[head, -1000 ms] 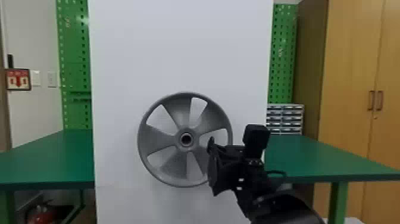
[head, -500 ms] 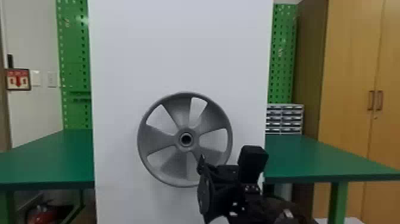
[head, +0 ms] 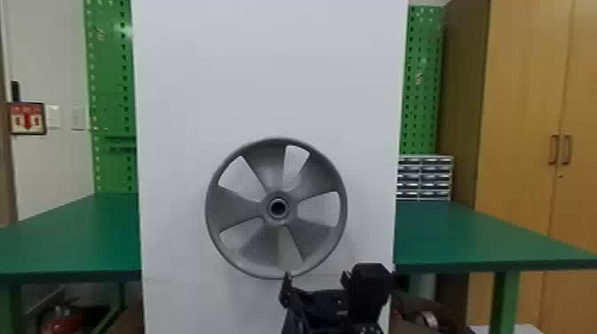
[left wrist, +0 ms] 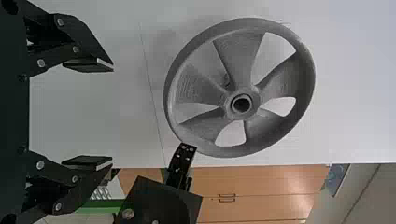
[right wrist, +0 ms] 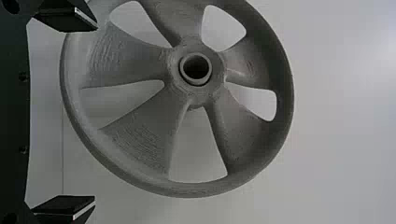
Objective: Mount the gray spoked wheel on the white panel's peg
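- Above my right tool [head: 316,280], and slightly to its left from the head view, I see the gray spoked wheel [head: 237,209] upright, its face toward me, in front of the white panel [head: 266,66].
- The right tool is spread wide — two flat fingers well apart, pinching nothing. It sits low by the wheel's bottom rim; I can't tell whether it touches.
- My left tool [left wrist: 112,114] is spread too, with nothing in its grasp. The wheel lies out beyond its fingertips.
- Ahead of both tools, the wheel's hub [head: 266,208] has a dark round opening at its middle; I can't make out how it sits on the peg.
- Farther off, to the right tool's right, I have a green table [head: 466,235], small drawers [head: 424,178] and a wooden cabinet [head: 519,89].
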Tool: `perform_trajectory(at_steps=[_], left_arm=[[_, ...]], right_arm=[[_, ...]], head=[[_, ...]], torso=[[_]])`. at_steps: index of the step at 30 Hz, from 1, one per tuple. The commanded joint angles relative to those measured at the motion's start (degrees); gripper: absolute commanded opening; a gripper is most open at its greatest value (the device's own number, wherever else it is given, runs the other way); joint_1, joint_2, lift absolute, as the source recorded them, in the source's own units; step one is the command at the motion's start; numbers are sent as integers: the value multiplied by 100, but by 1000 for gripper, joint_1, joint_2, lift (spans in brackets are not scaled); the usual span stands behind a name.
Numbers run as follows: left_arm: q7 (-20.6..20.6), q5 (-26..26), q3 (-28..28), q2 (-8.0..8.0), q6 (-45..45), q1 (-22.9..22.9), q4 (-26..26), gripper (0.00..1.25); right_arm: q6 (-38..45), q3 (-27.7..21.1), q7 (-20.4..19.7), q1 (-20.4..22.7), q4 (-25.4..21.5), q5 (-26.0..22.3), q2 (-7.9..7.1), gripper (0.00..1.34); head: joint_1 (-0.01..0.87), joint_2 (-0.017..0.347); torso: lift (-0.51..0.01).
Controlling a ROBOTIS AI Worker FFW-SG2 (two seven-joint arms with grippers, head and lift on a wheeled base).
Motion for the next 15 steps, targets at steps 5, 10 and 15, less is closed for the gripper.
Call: perform_trajectory(at_steps=[5,10,15], left_arm=[[0,-41,14,-80,-133,-2,71,716],[0,-93,22,-142,-186,-28,115,718],[0,-128,5,-195,-291,-55,176,718]], right_arm=[[-244,-30,146,458,-6,18,-125,1339],[-288,-136,146,818,3,18,-187,1339],[-376,-206,155,1214,11,36,-292,1339]], head=[[123,-8],[123,-8],[123,-8]], torso=[[-400],[-400],[-400]])
